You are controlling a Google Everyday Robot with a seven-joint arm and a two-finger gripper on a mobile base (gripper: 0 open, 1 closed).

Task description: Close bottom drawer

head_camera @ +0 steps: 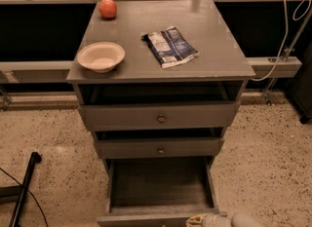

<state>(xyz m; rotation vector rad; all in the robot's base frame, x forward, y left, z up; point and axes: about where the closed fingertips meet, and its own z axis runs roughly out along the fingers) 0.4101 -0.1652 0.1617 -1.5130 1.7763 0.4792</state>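
Note:
The bottom drawer (161,184) is the lowest of three grey drawers and stands pulled far out, its plank floor bare. Its front edge (146,218) lies at the bottom of the view; its knob is cut off. The gripper (197,219) sits at the bottom edge, right against the right part of that front, with its pale arm (239,219) trailing right. The middle drawer (160,148) and top drawer (159,116) stand slightly out, each with a small brass knob.
On the cabinet top (204,55) lie a cream bowl (101,56), a red apple (107,9) and a blue-white snack bag (170,46). A black pole and cable (24,187) lie on the speckled floor at the left. A rail with white cable (285,50) runs behind.

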